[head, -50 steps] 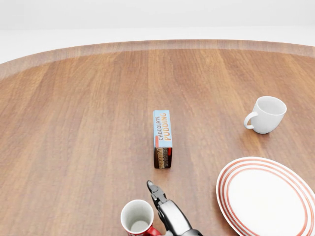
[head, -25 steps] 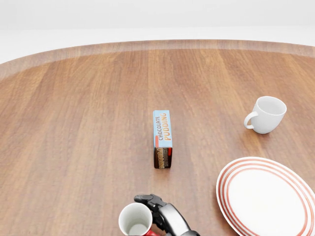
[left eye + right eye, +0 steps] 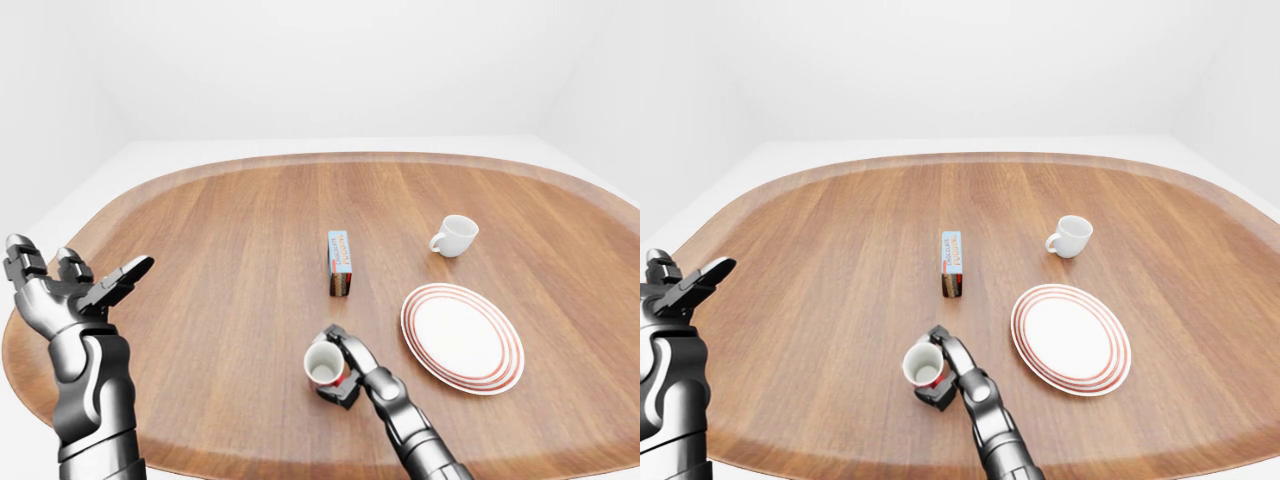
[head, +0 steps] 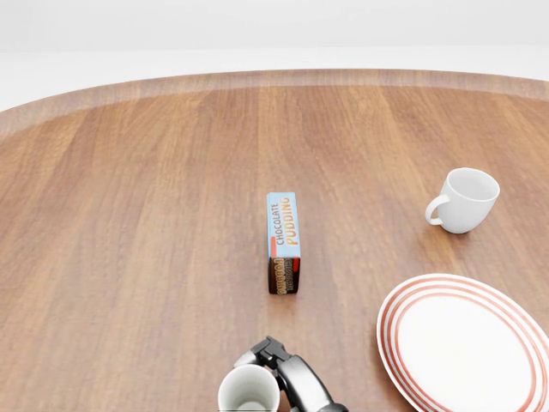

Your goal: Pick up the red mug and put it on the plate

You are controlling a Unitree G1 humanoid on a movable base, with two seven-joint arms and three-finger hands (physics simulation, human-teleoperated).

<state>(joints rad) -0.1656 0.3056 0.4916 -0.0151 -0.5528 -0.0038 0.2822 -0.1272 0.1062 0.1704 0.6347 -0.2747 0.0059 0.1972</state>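
In the head view the red mug [image 4: 249,390] is cut off by the bottom edge, so we see only its white rim and interior there; its red outside shows only as a sliver in the eye views. Our right hand [image 3: 345,366] is wrapped around the mug's right side, fingers closed on it, and the hand hides the handle, so we cannot tell which way it points. Whether the mug's base touches the counter [image 3: 220,260] or sits just above it is hard to make out.

Our left hand [image 3: 70,290] is raised at the left edge of the left-eye view, well apart from everything, with its fingers spread and holding nothing. In the right-eye view it is partly cut off by the left edge.

The plate [image 3: 462,337], white with red rings near its rim, lies to the right of the mug, near it but not touching. In the head view its right and lower parts run out of frame. Nothing stands between the mug and the plate.

Above the mug in the views, a narrow pudding box [image 4: 284,241] stands on its long edge. Its light blue top panel reads "CHOCOLATE PUDDING"; the smaller print on its dark lower end is too small to read. A white mug [image 4: 464,200] stands upright above the plate, handle pointing to the view's left.

The counter is a broad oval of wood grain, with white floor and walls beyond it.
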